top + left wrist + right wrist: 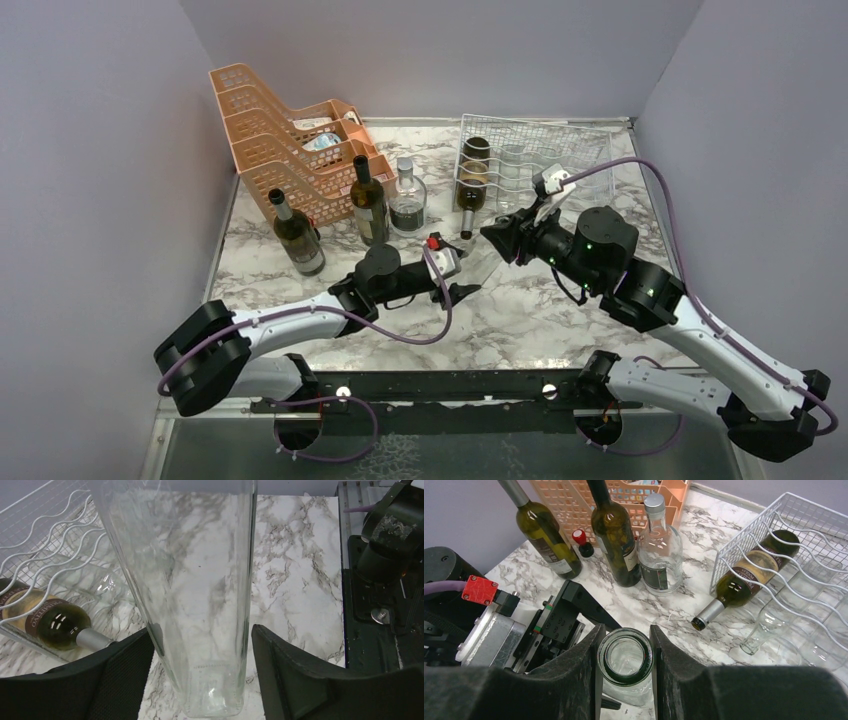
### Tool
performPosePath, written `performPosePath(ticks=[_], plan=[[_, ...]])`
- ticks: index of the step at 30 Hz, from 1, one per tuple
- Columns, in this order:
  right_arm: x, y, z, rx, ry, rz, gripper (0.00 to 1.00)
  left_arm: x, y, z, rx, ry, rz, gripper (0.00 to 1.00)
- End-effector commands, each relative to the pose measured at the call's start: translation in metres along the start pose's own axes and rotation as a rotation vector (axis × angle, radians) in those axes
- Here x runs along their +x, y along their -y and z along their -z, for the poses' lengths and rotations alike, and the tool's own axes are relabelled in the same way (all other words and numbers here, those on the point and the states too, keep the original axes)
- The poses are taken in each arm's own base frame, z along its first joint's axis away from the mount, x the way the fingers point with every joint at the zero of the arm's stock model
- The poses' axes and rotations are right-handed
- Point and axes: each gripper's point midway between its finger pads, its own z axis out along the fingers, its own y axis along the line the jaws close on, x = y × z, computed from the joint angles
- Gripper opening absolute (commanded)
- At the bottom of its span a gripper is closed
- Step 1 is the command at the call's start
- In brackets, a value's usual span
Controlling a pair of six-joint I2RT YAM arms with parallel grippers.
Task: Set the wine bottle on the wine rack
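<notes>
A clear glass wine bottle (pixel 200 580) hangs tilted between my two grippers over the marble table (pixel 520 310). My right gripper (pixel 626 636) is shut on its open mouth (pixel 626 657); it shows in the top view (pixel 497 238) too. My left gripper (pixel 200 632) is open around the bottle's base, with a gap at the right finger (pixel 280 665); in the top view it (pixel 462 290) sits just below the right one. The silver-white wire wine rack (pixel 560 140) stands at the back right, holding a dark green bottle (pixel 472 178) in its left cradle and clear bottles beside it.
Orange perforated stacked trays (pixel 290 130) stand at the back left. Two upright green wine bottles (pixel 297 235) (pixel 368 200) and a clear flask with a dark label (pixel 405 195) stand in front of them. Grey walls close in both sides.
</notes>
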Motion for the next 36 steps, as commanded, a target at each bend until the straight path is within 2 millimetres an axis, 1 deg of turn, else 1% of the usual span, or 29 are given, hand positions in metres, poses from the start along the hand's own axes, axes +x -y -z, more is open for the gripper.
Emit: performPosePath(ticks=[1,2,5,6,7,8,10,11,14,16,17,21,26,29,32,36], plan=[[-0.032,-0.016,0.015,-0.084,0.098,-0.042,0.01,-0.001,0.002,-0.008,0.033,0.02,-0.045,0.69],[-0.031,-0.016,0.016,-0.083,0.092,-0.045,0.01,0.0,0.003,-0.01,0.041,0.017,-0.048,0.66],[-0.027,-0.016,0.02,-0.081,0.07,-0.058,0.02,0.001,0.0,-0.014,0.036,0.014,-0.056,0.53],[-0.026,-0.016,0.021,-0.081,0.064,-0.065,0.02,0.0,-0.003,-0.016,0.027,0.017,-0.061,0.48],[-0.024,-0.016,0.022,-0.083,0.056,-0.07,0.04,-0.003,-0.006,-0.018,0.014,0.021,-0.063,0.41],[-0.021,-0.016,0.024,-0.084,0.045,-0.077,0.07,-0.007,-0.01,-0.021,-0.001,0.028,-0.061,0.3],[-0.013,-0.017,0.028,-0.086,0.002,-0.085,0.2,-0.015,-0.021,-0.027,-0.047,0.036,-0.071,0.01],[-0.009,-0.016,0.031,-0.082,-0.019,-0.089,0.26,-0.018,-0.026,-0.029,-0.066,0.039,-0.086,0.0],[0.002,-0.008,0.039,-0.035,-0.068,-0.111,0.52,-0.022,-0.041,-0.031,-0.118,0.034,-0.182,0.0],[0.005,-0.003,0.047,-0.009,-0.098,-0.121,0.62,-0.023,-0.047,-0.031,-0.127,0.024,-0.289,0.0],[0.005,-0.001,0.051,0.004,-0.11,-0.127,0.64,-0.024,-0.05,-0.03,-0.13,0.02,-0.351,0.0],[0.0,0.004,0.065,0.041,-0.148,-0.145,0.7,-0.027,-0.061,-0.029,-0.146,-0.002,-0.585,0.0],[-0.004,0.01,0.073,0.083,-0.177,-0.147,0.71,-0.037,-0.074,-0.029,-0.173,-0.027,-0.818,0.0],[0.002,0.012,0.073,0.101,-0.207,-0.141,0.72,-0.052,-0.078,-0.029,-0.197,-0.014,-0.898,0.0],[0.012,0.012,0.069,0.109,-0.253,-0.136,0.72,-0.068,-0.078,-0.027,-0.223,-0.001,-0.959,0.0],[0.027,0.01,0.063,0.105,-0.313,-0.132,0.72,-0.07,-0.074,-0.024,-0.226,-0.015,-1.058,0.0]])
